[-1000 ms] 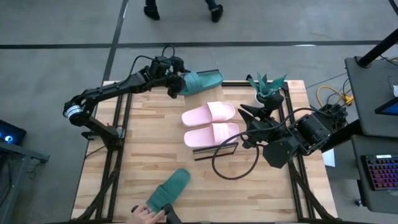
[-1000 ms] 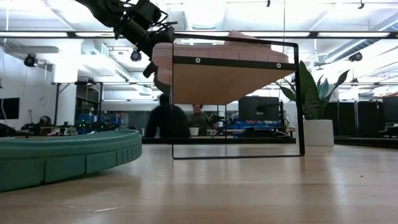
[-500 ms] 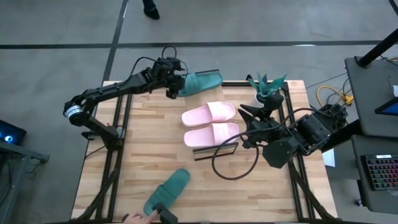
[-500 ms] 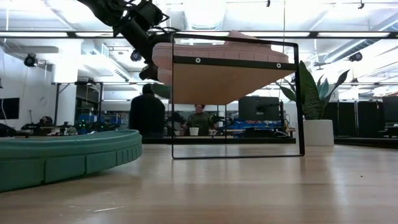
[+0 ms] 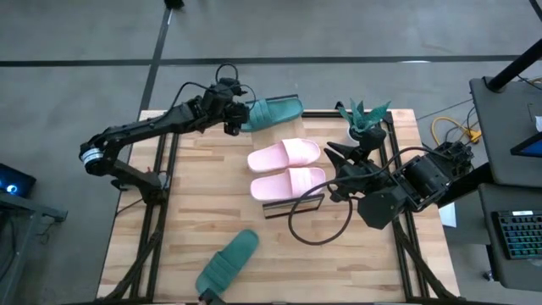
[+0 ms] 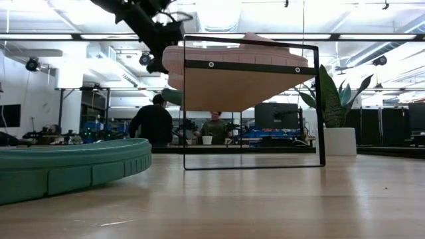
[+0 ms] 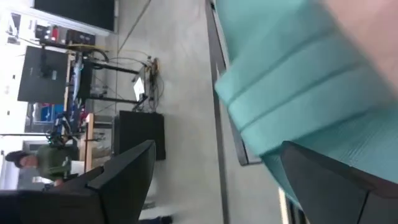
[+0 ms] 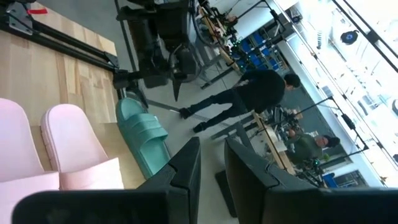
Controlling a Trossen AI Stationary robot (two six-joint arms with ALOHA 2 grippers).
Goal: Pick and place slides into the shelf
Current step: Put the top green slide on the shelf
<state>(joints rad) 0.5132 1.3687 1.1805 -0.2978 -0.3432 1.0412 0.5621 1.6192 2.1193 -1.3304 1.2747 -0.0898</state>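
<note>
Backing off wide open, the left end effector has let go of the teal slide on the shelf — three placed; right end effector narrow, waiting.

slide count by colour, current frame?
Pink slides: 2
Teal slides: 2
Total: 4
</note>
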